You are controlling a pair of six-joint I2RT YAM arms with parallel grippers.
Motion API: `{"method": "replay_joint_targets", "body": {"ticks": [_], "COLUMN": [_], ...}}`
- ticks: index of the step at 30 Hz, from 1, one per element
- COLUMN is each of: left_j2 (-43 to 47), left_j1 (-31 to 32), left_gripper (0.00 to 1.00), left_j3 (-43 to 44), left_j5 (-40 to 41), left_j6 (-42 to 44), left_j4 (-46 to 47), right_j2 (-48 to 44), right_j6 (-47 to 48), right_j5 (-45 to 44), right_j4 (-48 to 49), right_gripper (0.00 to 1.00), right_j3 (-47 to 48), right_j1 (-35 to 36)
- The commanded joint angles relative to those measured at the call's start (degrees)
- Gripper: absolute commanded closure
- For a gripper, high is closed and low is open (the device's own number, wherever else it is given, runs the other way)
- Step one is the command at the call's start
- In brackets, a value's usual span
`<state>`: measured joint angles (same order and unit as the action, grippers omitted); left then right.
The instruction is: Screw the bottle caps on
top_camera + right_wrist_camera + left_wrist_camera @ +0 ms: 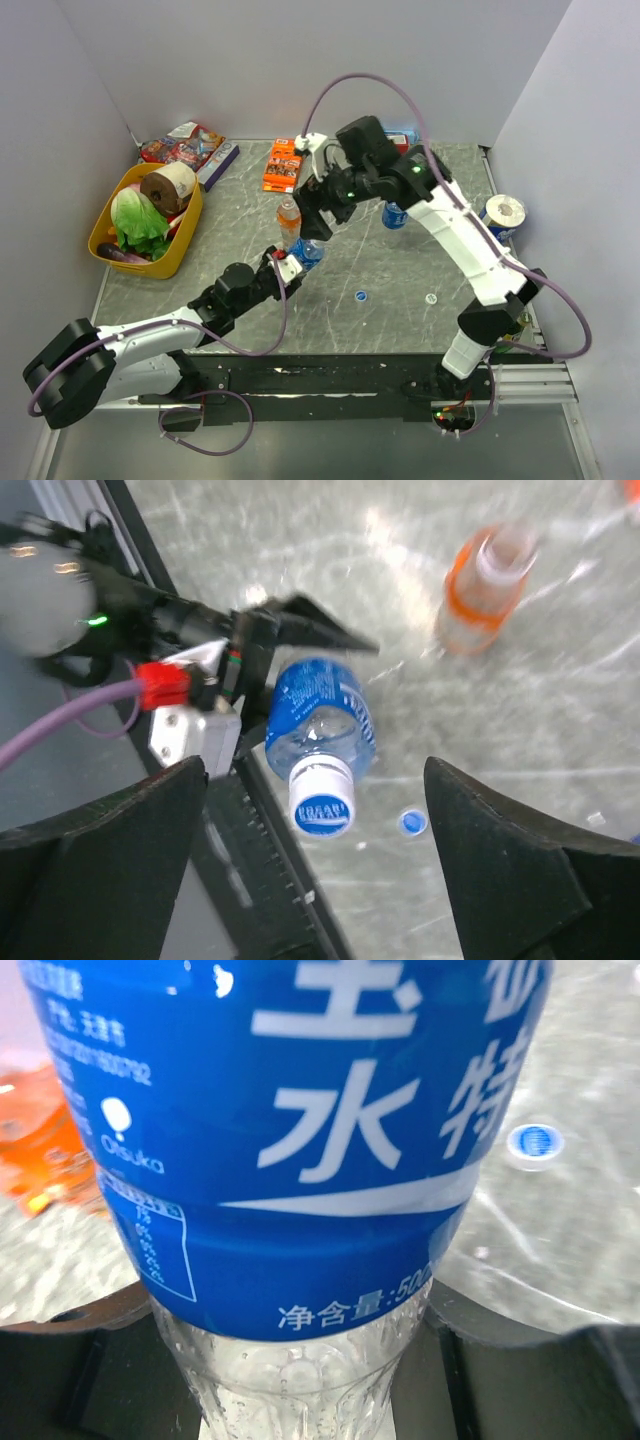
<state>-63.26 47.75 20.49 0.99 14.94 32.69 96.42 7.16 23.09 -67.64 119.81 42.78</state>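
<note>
My left gripper is shut on the lower body of a blue-labelled bottle, holding it tilted above the table. A white cap with a blue top sits on that bottle's neck. My right gripper hangs just above this cap, open, its fingers well apart on either side and touching nothing. The orange-liquid bottle stands upright close behind. A second blue-labelled bottle stands to the right. A blue cap and a whitish cap lie loose on the table.
A yellow basket with lettuce and a paper roll sits at the left. Snack packets and a flat orange box lie along the back. A tape roll stands at the right edge. Grey walls enclose the table.
</note>
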Motion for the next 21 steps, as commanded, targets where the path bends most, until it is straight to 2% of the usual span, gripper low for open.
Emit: {"method": "replay_joint_targets", "body": {"ticks": [1, 3, 5, 6, 8, 9, 10, 13, 17, 21], "left_j2": [-0.5, -0.5, -0.2, -0.1, 0.1, 0.1, 0.1, 0.3, 1.2, 1.2], "left_j1": [-1.9, -2.3, -3.2, -3.7, -5.4, -5.9, -6.5, -7.0, -7.0, -7.0], "left_gripper": [0.99, 0.99, 0.99, 0.99, 0.99, 0.99, 0.99, 0.99, 0.99, 0.99], "left_j3": [0.0, 0.4, 1.3, 1.6, 3.2, 3.9, 4.5, 6.5, 7.4, 8.2], "left_j5": [-12.7, -16.2, -20.9, -23.3, -27.3, -30.7, -32.0, -35.4, -37.1, -37.6], "left_j6": [-2.9, -3.8, -3.4, -2.7, -0.1, 0.9, 2.0, 7.5, 14.3, 17.0], "left_j4": [2.6, 2.3, 1.8, 0.9, -1.0, -3.1, -4.5, -9.2, -12.5, -14.1], "right_j2": [-9.7, -14.6, -19.3, -24.8, -29.9, -32.8, -33.6, -32.7, -30.6, -29.0], "right_j6": [8.3, 13.4, 26.6, 36.1, 43.5, 46.8, 52.8, 60.0, 63.8, 69.2], "right_j5": [2.1, 4.3, 7.9, 9.4, 6.5, 5.0, 5.2, 5.9, 7.0, 7.5], "right_j4": [0.3, 0.2, 1.7, 3.1, 10.0, 11.4, 11.8, 10.1, 9.2, 6.8], "right_gripper": [0.03, 0.04, 0.12, 0.14, 0.16, 0.16, 0.17, 0.19, 0.21, 0.25], "right_j3": [3.8, -1.1, -7.5, -15.3, -23.7, -29.5, -31.2, -32.3, -30.9, -30.3], "right_j1": [-1.8, -2.1, -1.9, -1.6, 1.6, 2.5, 2.9, 4.3, 5.9, 7.9]}}
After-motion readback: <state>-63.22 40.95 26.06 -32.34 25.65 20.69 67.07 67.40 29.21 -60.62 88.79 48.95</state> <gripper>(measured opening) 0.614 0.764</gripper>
